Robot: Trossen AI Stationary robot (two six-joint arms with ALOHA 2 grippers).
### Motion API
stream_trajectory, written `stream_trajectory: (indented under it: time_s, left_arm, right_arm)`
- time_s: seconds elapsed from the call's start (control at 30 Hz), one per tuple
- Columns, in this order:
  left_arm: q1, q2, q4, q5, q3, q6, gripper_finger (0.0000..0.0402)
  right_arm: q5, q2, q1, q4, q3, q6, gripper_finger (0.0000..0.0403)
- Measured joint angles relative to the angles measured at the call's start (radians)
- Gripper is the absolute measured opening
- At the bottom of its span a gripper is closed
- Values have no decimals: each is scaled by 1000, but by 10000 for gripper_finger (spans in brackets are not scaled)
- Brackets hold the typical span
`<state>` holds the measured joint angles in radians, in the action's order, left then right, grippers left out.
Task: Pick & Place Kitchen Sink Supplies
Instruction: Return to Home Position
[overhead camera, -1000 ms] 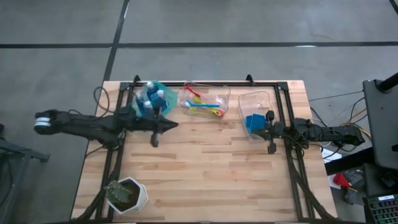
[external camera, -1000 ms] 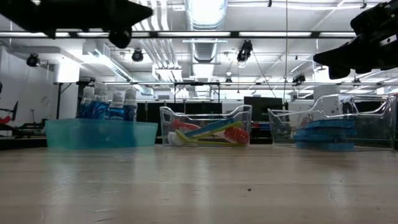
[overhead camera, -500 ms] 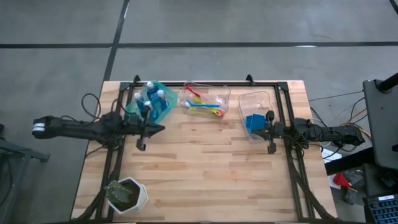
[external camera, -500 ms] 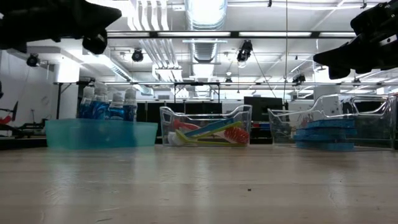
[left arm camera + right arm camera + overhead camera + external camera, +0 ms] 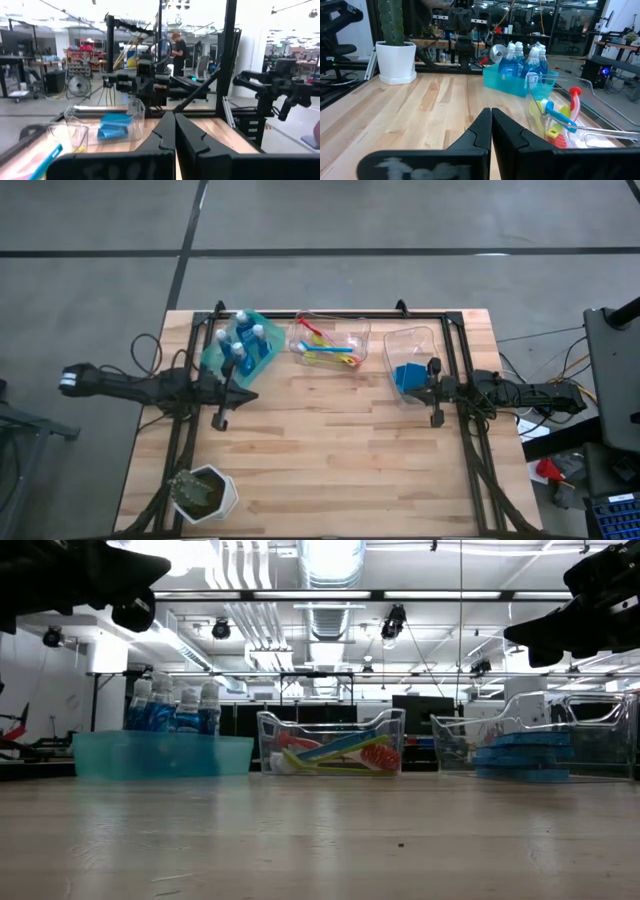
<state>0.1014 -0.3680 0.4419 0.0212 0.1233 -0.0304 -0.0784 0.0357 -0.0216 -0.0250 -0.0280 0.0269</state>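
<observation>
The wooden table carries three bins along its far edge, with the clear brush bin in the middle. The left arm lies level on the brush bin's left and nearer side. The left gripper points across towards the other arm, its fingers pressed together on nothing. The right arm lies likewise on the brush bin's right. The right gripper faces back across the table, its fingers also together and empty. In the low view both arms hang well above the boards.

Just left of the brush bin stands the green bin, a translucent teal. To the brush bin's right, across a gap, stands the clear sponge bin. A white pot with a green plant sits at the near left corner, well apart from the brush bin.

The bottles, four by the low view, stand upright in the green bin; they are clear, filled with blue liquid and have white caps. The sponges, blue rectangles, lie stacked flat in the sponge bin. The brushes, thin and long-handled, lie crossed in the brush bin. They are pink-red, yellow-green and blue, and one has a white head.
</observation>
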Motion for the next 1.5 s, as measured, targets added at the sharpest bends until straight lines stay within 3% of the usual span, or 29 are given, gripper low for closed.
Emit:
stream_trajectory:
  time_s: [0.2,0.4,0.53,0.87,1.5]
  left_arm:
    - [0,138,-134,-11,-24,-5,0]
    - [0,264,-91,-72,-106,-31,0]
    - [-1,316,-220,-63,-113,-21,0]
    - [-1,327,-416,19,-115,20,0]
    - [-1,315,-426,20,-115,11,0]
  right_arm:
    - [0,0,0,0,0,0,9]
    - [0,0,0,0,0,0,9]
    - [0,0,0,0,0,0,9]
    - [0,0,0,0,0,0,8]
    - [0,0,0,0,0,0,9]
